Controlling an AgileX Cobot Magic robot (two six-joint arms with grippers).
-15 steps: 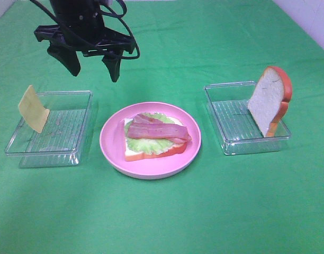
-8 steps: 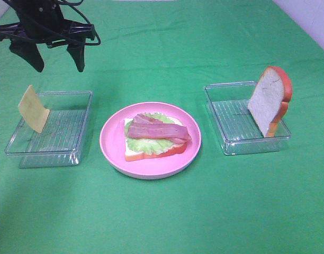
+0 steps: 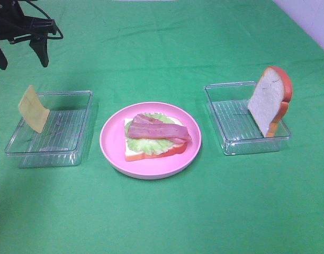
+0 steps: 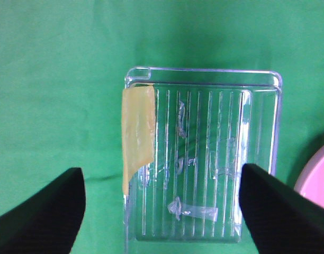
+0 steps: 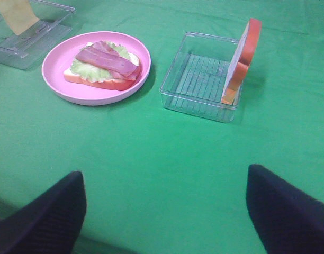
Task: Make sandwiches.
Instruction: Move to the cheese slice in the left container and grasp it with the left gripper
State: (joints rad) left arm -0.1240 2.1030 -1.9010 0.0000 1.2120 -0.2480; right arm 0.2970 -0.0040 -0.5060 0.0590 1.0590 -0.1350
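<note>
On the pink plate (image 3: 110,144) lies the open sandwich (image 3: 154,138): a bread slice with lettuce and bacon (image 5: 106,59) on top. A second bread slice (image 3: 270,98) stands on edge in the right clear tray (image 3: 232,124). The yellow cheese square (image 3: 33,108) leans on the outer wall of the left clear tray (image 3: 66,127). My left gripper (image 3: 21,55) hangs open, high above the far side of that tray; its wrist view looks down on the cheese (image 4: 136,132) between the fingers (image 4: 40,217). My right gripper (image 5: 164,211) is open over bare cloth, short of the plate.
A green cloth covers the whole table. In the left wrist view the left tray (image 4: 204,159) holds the cheese and scraps of clear tape, with the plate's rim (image 4: 315,174) at the edge. The right arm does not show in the exterior high view.
My left gripper has swung left, from behind the plate to above the left tray's far side, still open. Food, trays and plate have not moved.
</note>
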